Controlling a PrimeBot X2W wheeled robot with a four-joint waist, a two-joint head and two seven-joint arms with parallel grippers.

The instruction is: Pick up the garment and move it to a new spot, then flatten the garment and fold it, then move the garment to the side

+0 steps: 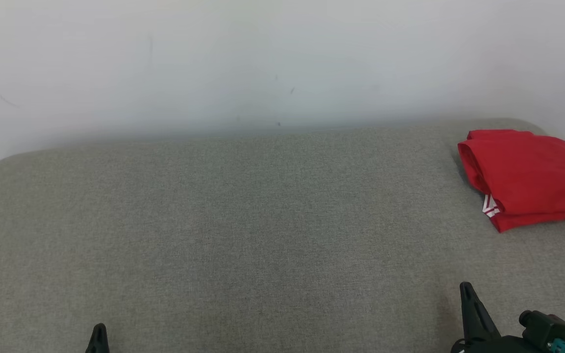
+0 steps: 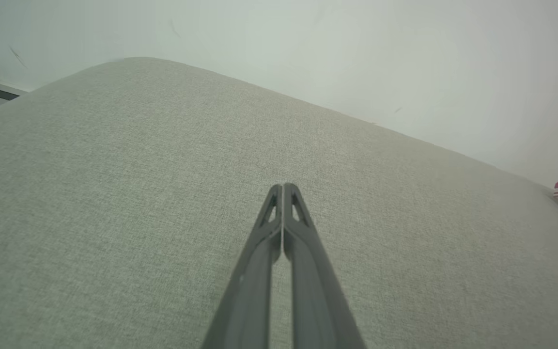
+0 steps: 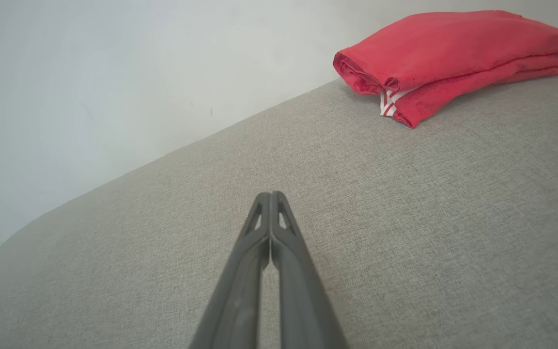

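Red garment (image 1: 530,176) with white stripes, grey couch (image 1: 243,235), white wall (image 1: 263,59)

garment (image 1: 527,176): folded, far right | right end effector (image 1: 467,290): apparently closed

Matt cloth garment (image 1: 527,176); upholstery (image 1: 263,220) seemingly coarse-woven

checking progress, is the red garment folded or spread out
Folded: the red garment lies in a compact layered stack, white stripes showing between layers.
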